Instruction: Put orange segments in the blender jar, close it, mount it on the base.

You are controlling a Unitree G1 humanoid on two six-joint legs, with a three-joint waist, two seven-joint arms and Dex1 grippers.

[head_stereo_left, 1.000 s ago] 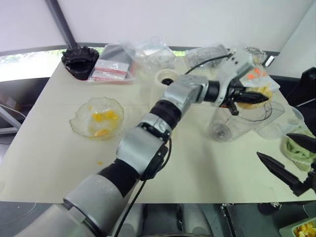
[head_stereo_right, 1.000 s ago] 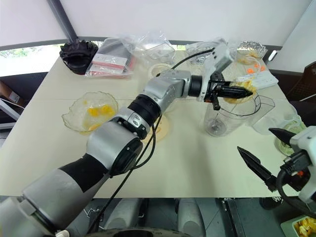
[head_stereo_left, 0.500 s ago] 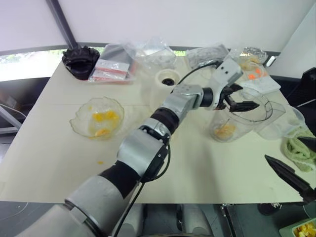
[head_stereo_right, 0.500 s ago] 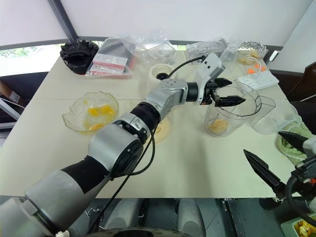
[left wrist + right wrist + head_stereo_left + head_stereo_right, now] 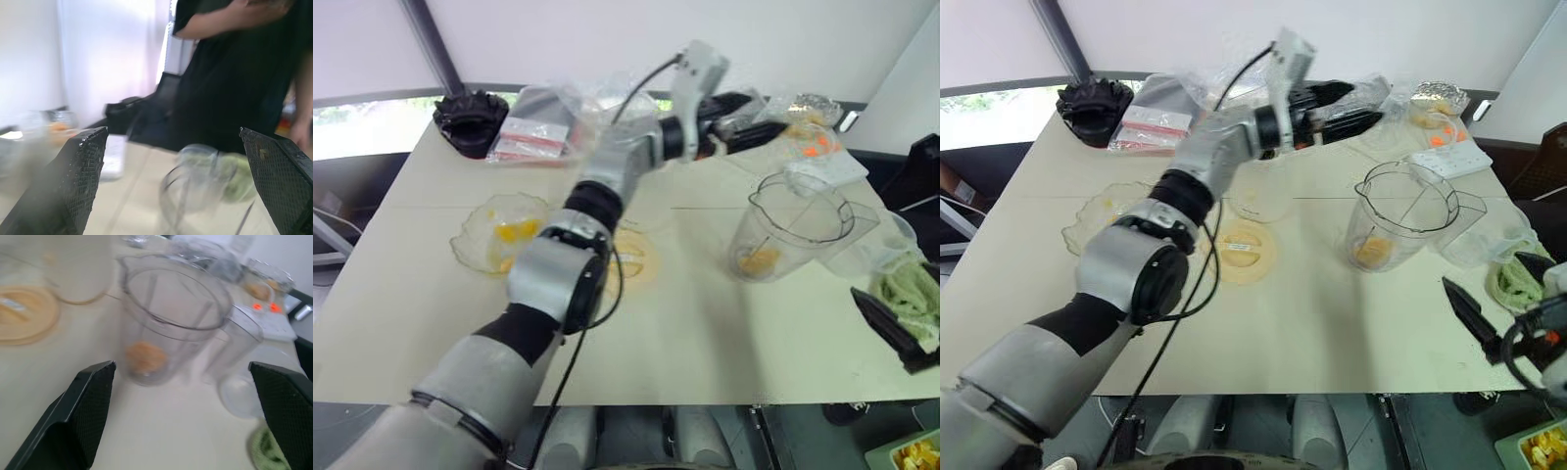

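Observation:
The clear blender jar [image 5: 795,227] stands upright at the right of the table with an orange segment [image 5: 760,260] at its bottom. More orange segments [image 5: 516,233] lie in a shallow glass dish [image 5: 470,247] at the left. My left gripper [image 5: 759,113] is open and empty, raised over the back of the table, left of and beyond the jar. The cream base [image 5: 1255,201] stands under that arm, partly hidden. My right gripper [image 5: 181,364] is open and empty at the table's right front edge, facing the jar [image 5: 166,318].
A flat round cream lid [image 5: 631,257] lies mid-table. A smaller clear cup [image 5: 864,253] and green stuff [image 5: 903,291] sit right of the jar. Plastic bags [image 5: 543,122], a black object [image 5: 470,119] and a power strip [image 5: 1446,157] line the back. A person [image 5: 234,73] stands beyond the table.
My left gripper opened over the jar and dropped an orange segment in. It then rose and swung away to the back left. My right gripper drifted toward the right edge.

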